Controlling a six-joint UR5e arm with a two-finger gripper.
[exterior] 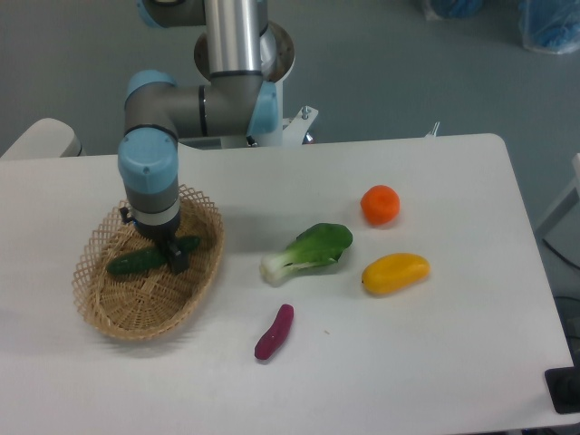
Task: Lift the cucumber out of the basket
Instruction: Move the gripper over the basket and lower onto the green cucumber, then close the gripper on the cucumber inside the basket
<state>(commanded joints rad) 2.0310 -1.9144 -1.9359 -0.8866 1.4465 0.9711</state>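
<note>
Reaching down into the basket (109,308) at the left of the tabletop (453,362), the hand (174,258) has its dark fingers set around the middle of the cucumber (136,262), though whether they are clamped on it or merely astride it cannot be told from this view. That cucumber lies across the basket's far half, running left to right. Well to the right sit a bok choy (308,252), a purple sweet potato (274,333) nearer the front, an orange (381,204) and a yellow mango (395,273).
</note>
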